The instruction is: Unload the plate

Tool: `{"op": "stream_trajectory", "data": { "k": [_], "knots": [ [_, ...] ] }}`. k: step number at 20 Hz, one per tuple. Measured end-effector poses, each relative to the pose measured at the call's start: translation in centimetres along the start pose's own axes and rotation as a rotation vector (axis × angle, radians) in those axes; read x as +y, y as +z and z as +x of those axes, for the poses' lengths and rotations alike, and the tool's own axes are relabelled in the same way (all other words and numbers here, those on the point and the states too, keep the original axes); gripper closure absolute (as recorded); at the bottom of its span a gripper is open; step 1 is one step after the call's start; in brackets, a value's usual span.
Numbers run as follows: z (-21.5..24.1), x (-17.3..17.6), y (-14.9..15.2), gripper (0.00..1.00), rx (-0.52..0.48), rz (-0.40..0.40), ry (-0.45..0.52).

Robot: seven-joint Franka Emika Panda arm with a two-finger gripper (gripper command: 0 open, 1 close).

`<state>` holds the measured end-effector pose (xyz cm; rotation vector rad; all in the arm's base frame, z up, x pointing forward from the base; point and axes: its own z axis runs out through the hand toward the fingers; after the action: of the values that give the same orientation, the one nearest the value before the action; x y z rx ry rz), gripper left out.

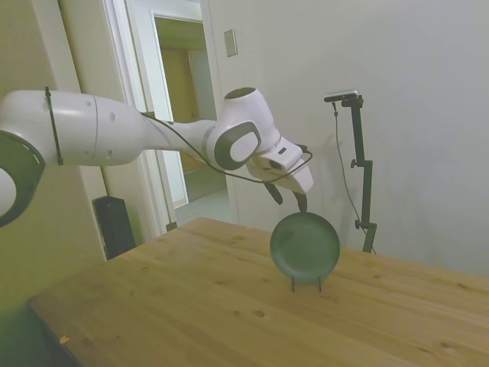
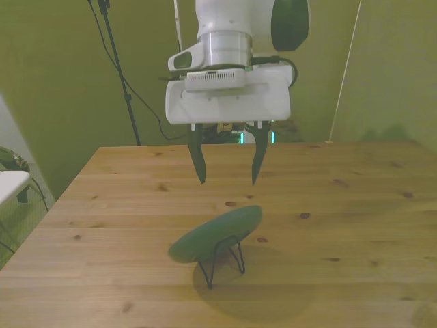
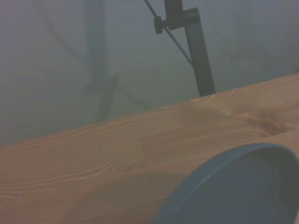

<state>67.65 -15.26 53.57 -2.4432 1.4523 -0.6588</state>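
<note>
A home room: panelled doorway (image 1: 179,115), wooden table (image 1: 191,306), plain walls.

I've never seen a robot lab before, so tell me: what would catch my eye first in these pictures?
First, the dark green plate, propped up on edge in a thin wire stand near the middle of the wooden table. Right above its top rim hangs the white arm's gripper, open, both fingers on the robot's side of the rim and not touching it.
</note>
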Motion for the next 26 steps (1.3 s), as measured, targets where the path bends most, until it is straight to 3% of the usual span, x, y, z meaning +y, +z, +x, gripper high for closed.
{"op": "stream_trajectory", "data": {
  "k": [10, 18, 26],
  "knots": [
    [-4.4, -0.2, 0.3, 0.00, 0.072, 0.117, 0.041],
    [-4.0, 2.3, 1.3, 0.00, 0.048, 0.108, 0.116],
    [-3.6, 1.6, 3.9, 0.00, 0.038, 0.098, 0.119]
  ]
}}
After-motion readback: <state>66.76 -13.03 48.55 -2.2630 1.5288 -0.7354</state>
